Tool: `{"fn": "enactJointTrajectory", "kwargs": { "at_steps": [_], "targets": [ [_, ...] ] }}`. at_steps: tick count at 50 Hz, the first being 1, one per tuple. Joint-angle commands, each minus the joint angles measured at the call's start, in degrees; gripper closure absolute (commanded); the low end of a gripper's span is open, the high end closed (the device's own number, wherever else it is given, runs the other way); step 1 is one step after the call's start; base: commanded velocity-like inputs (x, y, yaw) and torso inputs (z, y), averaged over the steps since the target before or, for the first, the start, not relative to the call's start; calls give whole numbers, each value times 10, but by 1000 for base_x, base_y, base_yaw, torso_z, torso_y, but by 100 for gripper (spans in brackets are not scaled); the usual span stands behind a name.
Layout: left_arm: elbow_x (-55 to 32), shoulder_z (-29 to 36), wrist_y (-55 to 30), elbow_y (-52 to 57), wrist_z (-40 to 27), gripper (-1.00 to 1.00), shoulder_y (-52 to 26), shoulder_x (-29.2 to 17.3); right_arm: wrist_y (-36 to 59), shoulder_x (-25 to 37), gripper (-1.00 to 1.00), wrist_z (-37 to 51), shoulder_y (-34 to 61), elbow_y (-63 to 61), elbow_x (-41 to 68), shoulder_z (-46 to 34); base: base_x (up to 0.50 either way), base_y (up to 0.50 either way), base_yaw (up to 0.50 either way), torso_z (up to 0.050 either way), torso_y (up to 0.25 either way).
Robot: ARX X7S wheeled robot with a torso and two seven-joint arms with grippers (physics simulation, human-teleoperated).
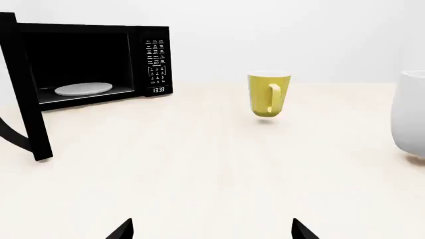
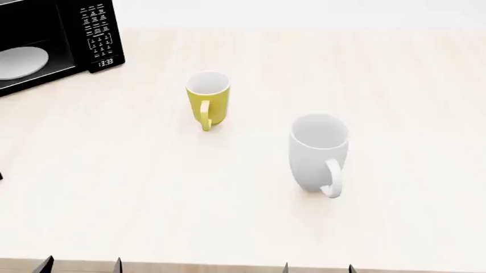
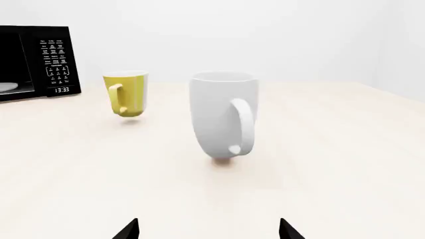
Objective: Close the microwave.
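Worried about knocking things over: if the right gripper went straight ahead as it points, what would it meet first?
Probably the white mug, standing upright dead ahead of the right gripper; depth is uncertain.

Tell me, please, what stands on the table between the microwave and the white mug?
The yellow mug stands between the microwave and the white mug, touching neither. The head view shows it best; the right wrist view agrees.

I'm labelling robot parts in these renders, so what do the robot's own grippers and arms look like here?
Little shows. The left gripper and right gripper each appear only as two plain black, pointed fingertips at the frame edge. The head view shows the same dark tips at the table's near edge. No arms, cables or markings are visible.
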Motion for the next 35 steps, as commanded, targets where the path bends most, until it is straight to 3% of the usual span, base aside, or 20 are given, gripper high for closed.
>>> {"fn": "enactJointTrajectory", "kwargs": {
  "at_steps": [1, 21, 24, 27, 30, 35],
  "targets": [
    [-6, 6, 0, 0, -6, -100, 0, -6, 0, 5, -100, 7, 0, 0, 5, -7, 0, 0, 0, 0, 0],
    [-30, 37, 3, 3, -49, -100, -3, -34, 0, 34, -100, 43, -1, -17, 35, -37, 0, 0, 0, 0, 0],
    [-7, 34, 36, 42, -75, -100, 5, -38, -44, 36, -100, 58, -9, -63, 32, -29, 0, 0, 0, 0, 0],
    [20, 22, 105, 171, -103, -100, 31, -46, -178, 30, -100, 58, -32, -173, 96, 4, 0, 0, 0, 0, 0],
    [34, 9, 136, 246, -121, -100, 41, -51, -274, 33, -100, 62, -48, -228, 58, 14, 0, 0, 0, 0, 0],
    [33, -30, 160, 355, -150, -100, 49, -56, -327, 34, -100, 78, -53, -264, 41, 26, 0, 0, 0, 0, 0]
  ]
}}
